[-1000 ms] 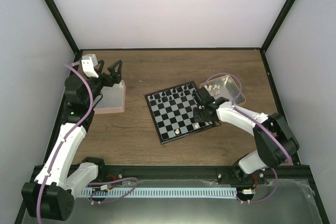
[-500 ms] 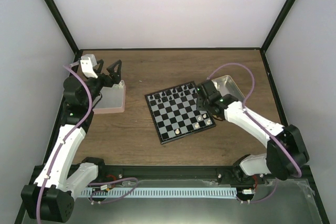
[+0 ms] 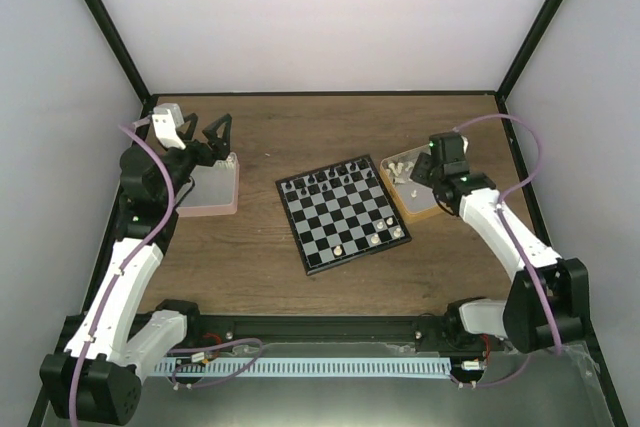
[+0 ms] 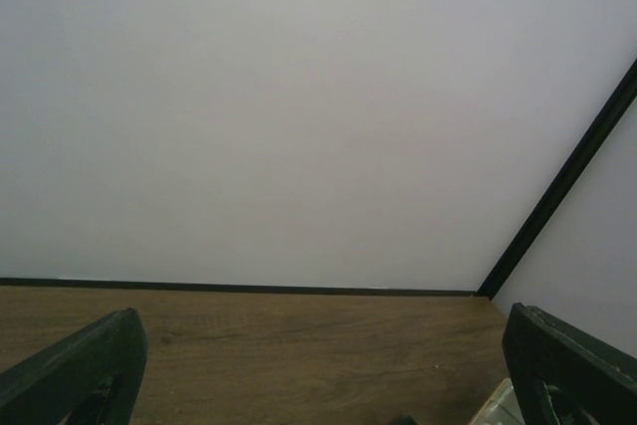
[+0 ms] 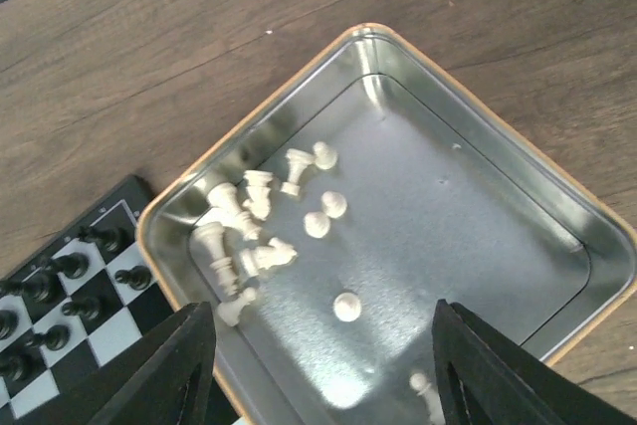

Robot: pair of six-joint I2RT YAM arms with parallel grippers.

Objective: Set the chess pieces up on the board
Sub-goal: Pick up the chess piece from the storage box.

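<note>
Barely begun: a few cream chess pieces [image 3: 375, 240] stand along the 5 o'clock edge of the board [image 3: 345, 212] (black chessmen [image 3: 330, 179] opposite); most lie in the tan tray [image 5: 518, 146] at 2 o'clock; the right end effector [image 5: 328, 350] hovers there, wide and empty; the left end effector [image 4: 328, 360] is wide too.

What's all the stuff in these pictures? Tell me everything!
board: one, black and grey checks, table middle
black chessmen: too small to count, black, board's far rows
white pieces on board: about four, cream, board's near rows
white pieces in tray: roughly a dozen, cream, loose in orange-tan tray
orange-tan tray: one, shiny metal inside, right of board
pink tray: one, pink, left of board
table: one, brown wood, under everything
left end effector: one, black, open, near pink tray
right end effector: one, black, open, over orange-tan tray
</note>
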